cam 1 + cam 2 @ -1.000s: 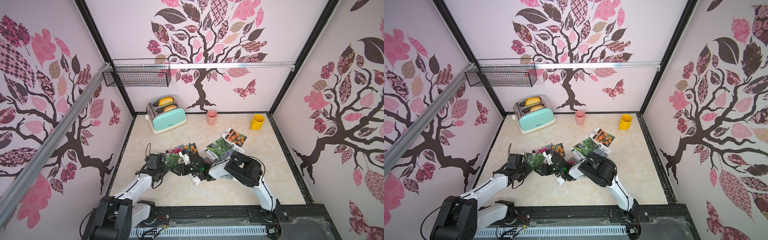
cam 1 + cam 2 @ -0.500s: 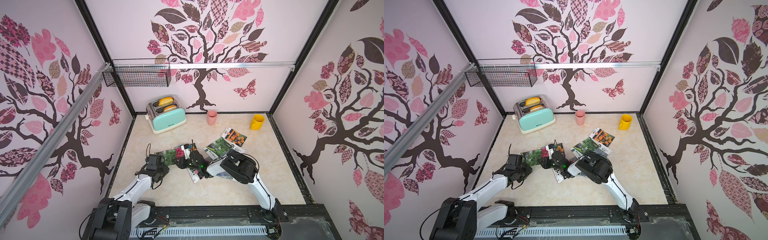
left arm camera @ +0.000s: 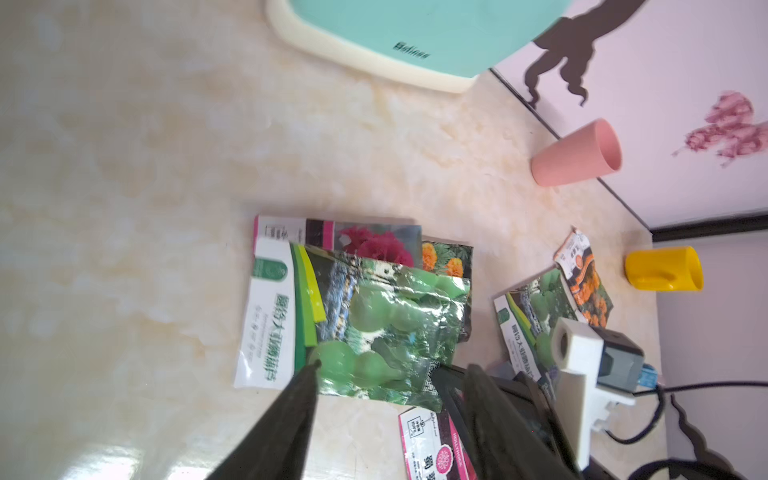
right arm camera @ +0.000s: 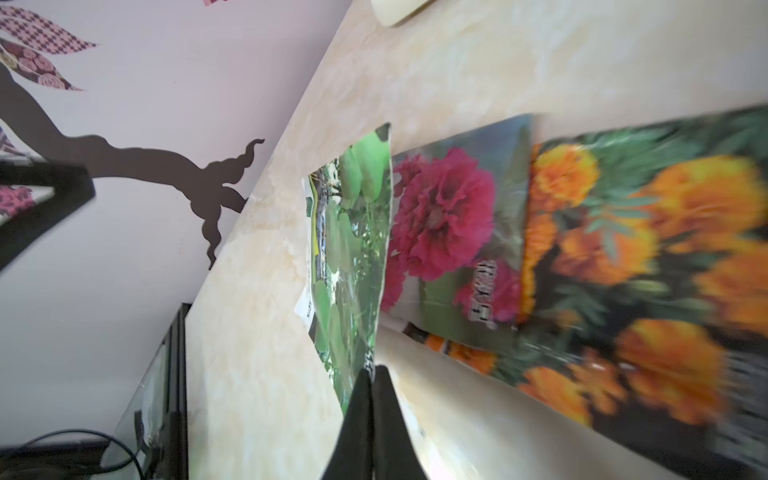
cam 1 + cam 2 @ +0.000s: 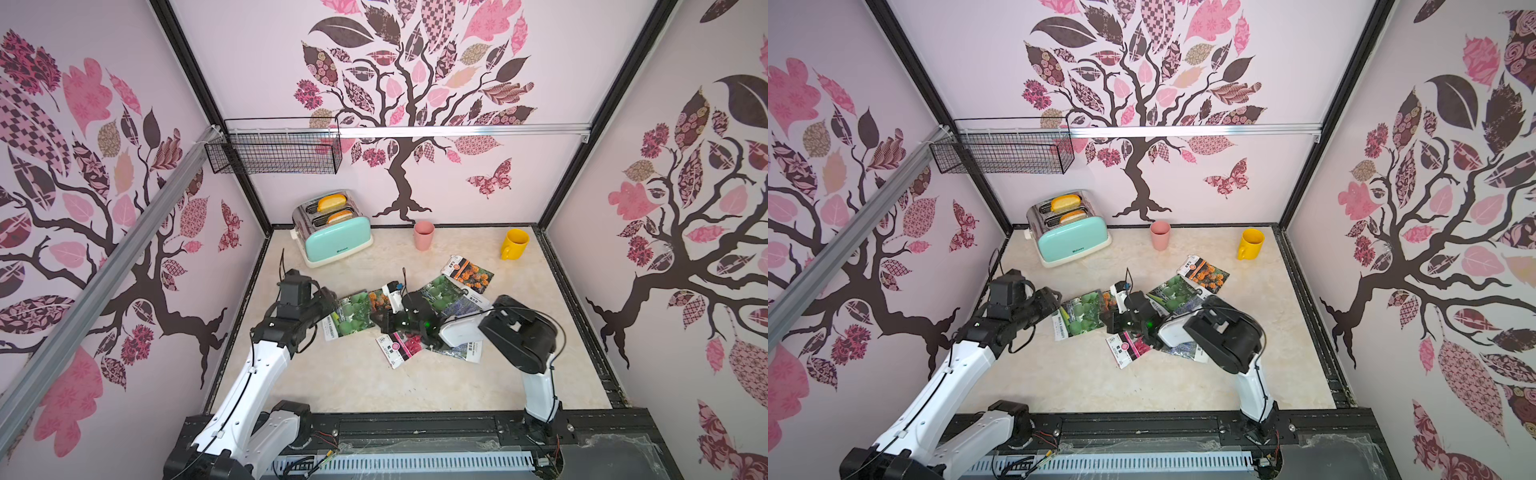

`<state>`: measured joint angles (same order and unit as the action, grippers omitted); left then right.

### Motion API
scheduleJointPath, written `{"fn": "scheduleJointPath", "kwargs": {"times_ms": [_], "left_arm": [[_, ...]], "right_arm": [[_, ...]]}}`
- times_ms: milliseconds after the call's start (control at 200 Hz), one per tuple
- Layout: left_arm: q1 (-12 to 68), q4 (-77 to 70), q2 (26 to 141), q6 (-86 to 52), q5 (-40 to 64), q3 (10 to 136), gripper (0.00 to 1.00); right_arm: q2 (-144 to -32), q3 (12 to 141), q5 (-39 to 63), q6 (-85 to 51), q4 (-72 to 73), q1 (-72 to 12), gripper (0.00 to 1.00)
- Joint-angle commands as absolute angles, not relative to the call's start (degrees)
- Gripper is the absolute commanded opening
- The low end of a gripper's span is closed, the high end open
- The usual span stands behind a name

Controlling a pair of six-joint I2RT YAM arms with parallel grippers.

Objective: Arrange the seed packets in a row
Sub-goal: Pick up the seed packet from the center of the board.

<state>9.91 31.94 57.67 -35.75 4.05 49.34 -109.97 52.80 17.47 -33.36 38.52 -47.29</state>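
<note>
Beside open tabletop (image 4: 266,340), right hand (image 4: 370,370) pinches gourd packet (image 4: 353,249) edge.

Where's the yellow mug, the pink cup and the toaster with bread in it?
yellow mug (image 5: 517,246): in a top view, on its side wall.
pink cup (image 5: 423,241): in a top view, on its outer wall.
toaster (image 5: 338,243): in a top view, on its mint-green side.

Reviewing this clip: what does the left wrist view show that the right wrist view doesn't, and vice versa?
Left wrist only: pink cup, yellow mug, a second gourd packet, and the left gripper, jaws open. Right wrist only: the right gripper close up, jaws shut on the gourd packet's edge. Both: that gourd packet overlapping a pink-flower packet and a marigold packet.
</note>
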Motion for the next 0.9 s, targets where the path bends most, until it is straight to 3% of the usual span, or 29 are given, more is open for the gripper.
{"fn": "scheduleJointPath", "kwargs": {"times_ms": [0,165,425,640,895], "left_arm": [[10.2,35.1,64.2,-22.1,10.4,55.3,0.68],[12.9,34.7,72.0,-8.6,15.2,63.7,0.72],[18.0,29.6,76.0,11.6,28.9,64.1,0.72],[18.4,21.8,76.1,13.0,40.3,58.0,0.73],[20.8,20.2,80.3,17.0,42.7,56.3,0.73]], "right_arm": [[-99.4,51.0,22.0,-19.4,19.7,-45.3,0.00],[-87.5,51.1,23.2,-8.7,1.4,-43.6,0.00],[-79.9,52.5,30.7,-4.8,-7.5,-38.6,0.00],[-79.3,53.1,34.1,-5.6,-7.6,-35.3,0.00],[-78.6,55.3,36.8,-6.4,-7.7,-34.7,0.00]]}}
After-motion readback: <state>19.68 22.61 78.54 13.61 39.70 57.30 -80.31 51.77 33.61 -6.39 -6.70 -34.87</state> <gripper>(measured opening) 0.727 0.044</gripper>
